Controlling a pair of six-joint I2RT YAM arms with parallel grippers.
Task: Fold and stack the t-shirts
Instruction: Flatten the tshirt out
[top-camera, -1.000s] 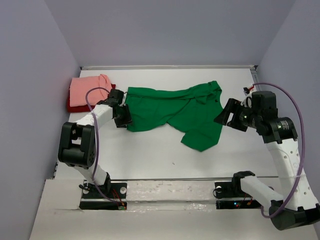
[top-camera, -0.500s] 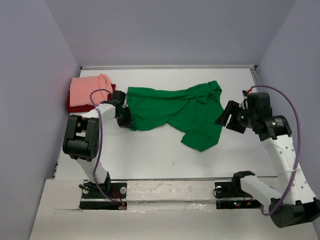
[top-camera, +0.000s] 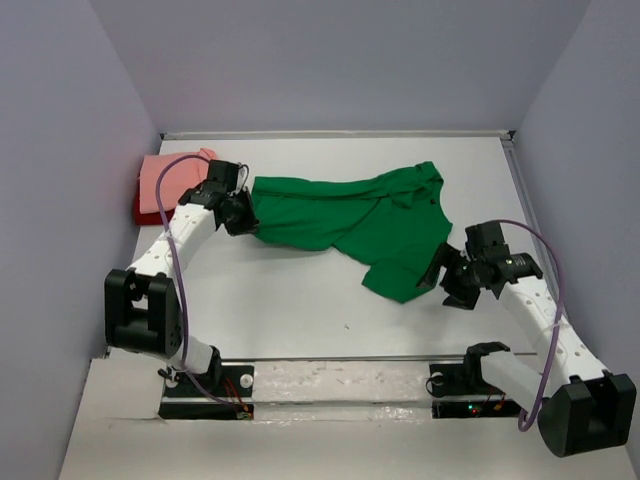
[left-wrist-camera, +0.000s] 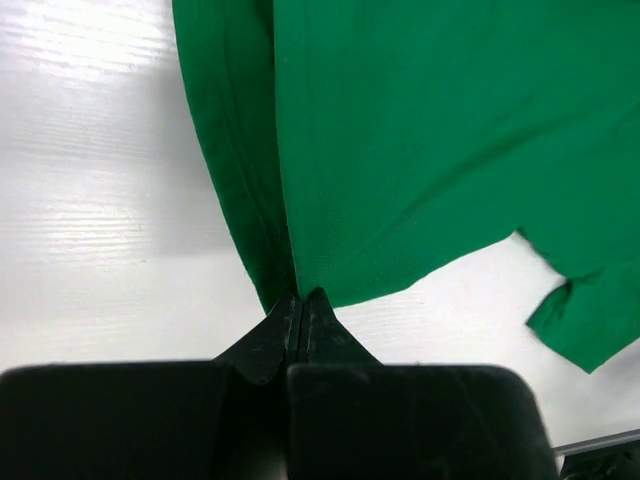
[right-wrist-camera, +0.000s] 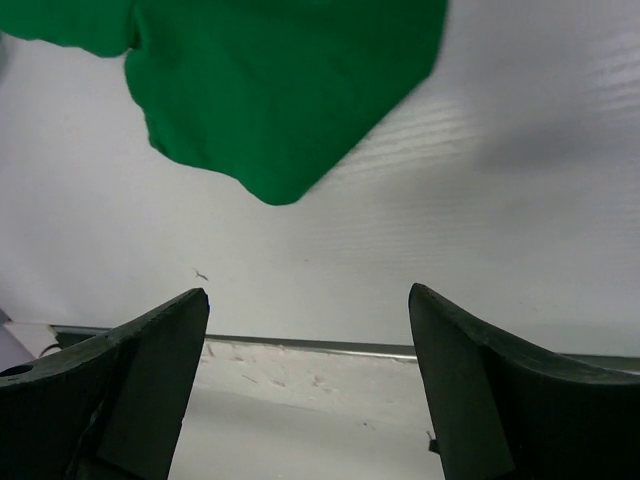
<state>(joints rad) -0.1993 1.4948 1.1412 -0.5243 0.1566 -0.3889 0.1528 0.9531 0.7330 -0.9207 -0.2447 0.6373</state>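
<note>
Left jaws pinched shut on the edge of the green t-shirt (top-camera: 340, 215), centre-left, likely to spread it; right jaws gaped wide beside its lower-right flap.

Plain bright green t-shirt (top-camera: 330, 212) on the white bench (top-camera: 290, 295); left of the green t-shirt, a salmon pink t-shirt (top-camera: 147, 177) tops a dark red t-shirt (top-camera: 142, 211).

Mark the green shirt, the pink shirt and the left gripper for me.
green shirt (top-camera: 340, 212), top view, middle of the body.
pink shirt (top-camera: 147, 175), top view, exposed top face.
left gripper (left-wrist-camera: 302, 300), left wrist view, shut fingertips on the shirt's edge.
</note>
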